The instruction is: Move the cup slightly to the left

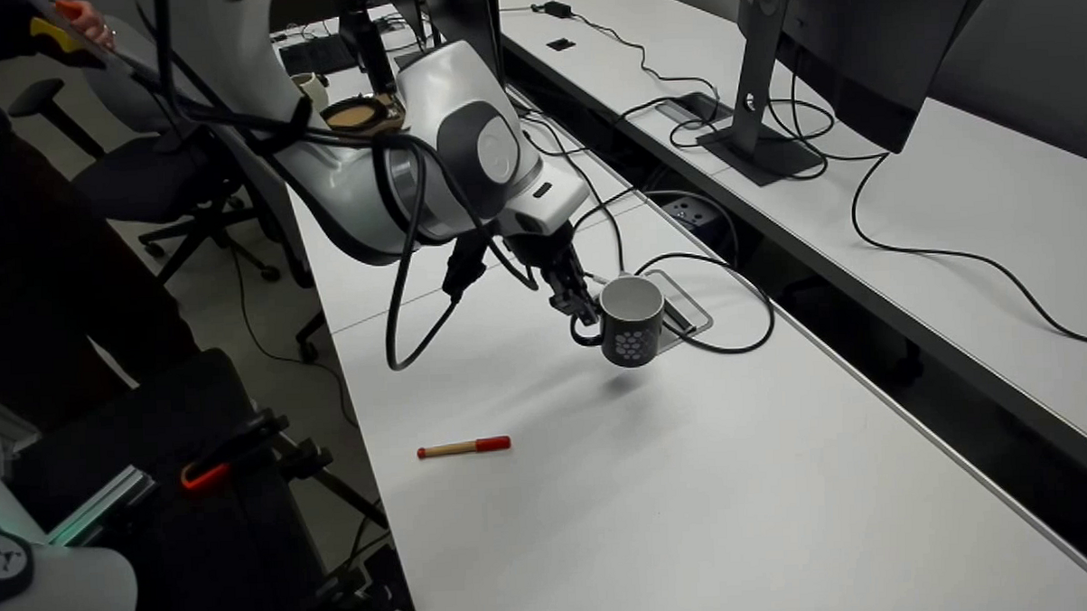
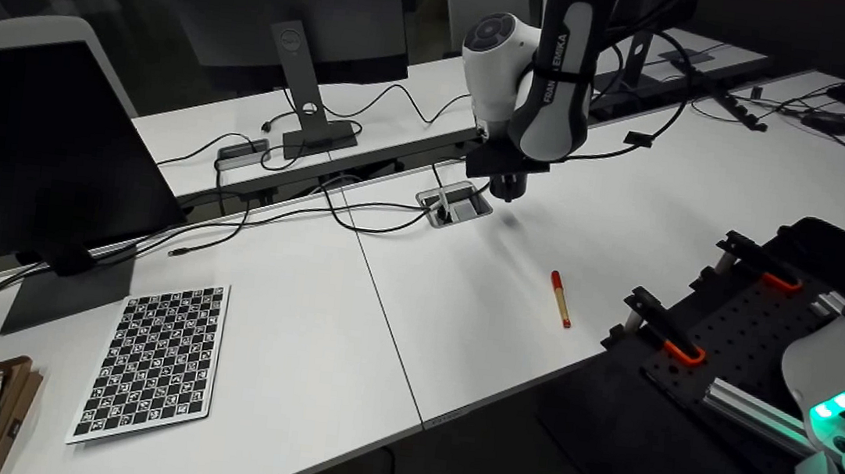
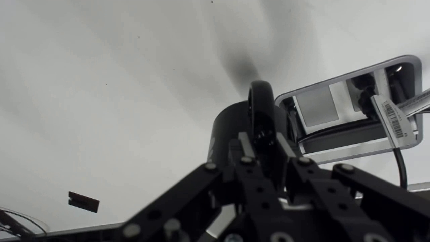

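Note:
The cup is a dark grey mug with a lighter inside and a side loop handle. It shows in both exterior views [image 1: 633, 337] [image 2: 509, 186], upright and held a little above the white table, with its shadow apart below it. My gripper [image 1: 583, 311] is shut on the cup's handle. In the wrist view, the gripper [image 3: 262, 136] has its two fingertips on either side of the handle loop, and the cup body [image 3: 230, 122] is beyond it. In an exterior view, the arm partly hides the cup and the fingers.
A red-tipped pen [image 1: 464, 447] lies on the table [image 1: 695, 499], nearer its front edge. A metal-framed cable opening [image 2: 454, 204] with loose black cables is beside the cup. Monitors [image 2: 295, 27] stand beyond. A checkered board [image 2: 157, 366] lies farther along.

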